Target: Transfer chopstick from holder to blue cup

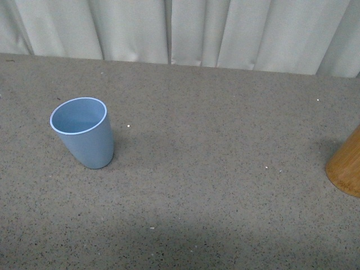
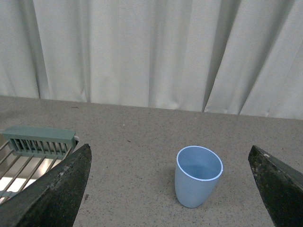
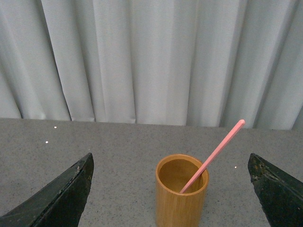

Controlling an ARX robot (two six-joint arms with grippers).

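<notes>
The blue cup (image 1: 83, 132) stands upright and empty on the grey speckled table at the left; it also shows in the left wrist view (image 2: 198, 176). The wooden holder (image 1: 346, 166) is cut off by the right edge of the front view. In the right wrist view the holder (image 3: 181, 194) stands upright with one pink chopstick (image 3: 214, 155) leaning out of it. My left gripper (image 2: 170, 187) is open, apart from the cup, which lies between and beyond its fingers. My right gripper (image 3: 170, 189) is open, apart from the holder. Neither arm shows in the front view.
The table (image 1: 214, 185) is grey and speckled. White curtains (image 1: 180, 28) hang along its far edge. A green-grey rack with metal wires (image 2: 33, 151) sits beside my left gripper in the left wrist view.
</notes>
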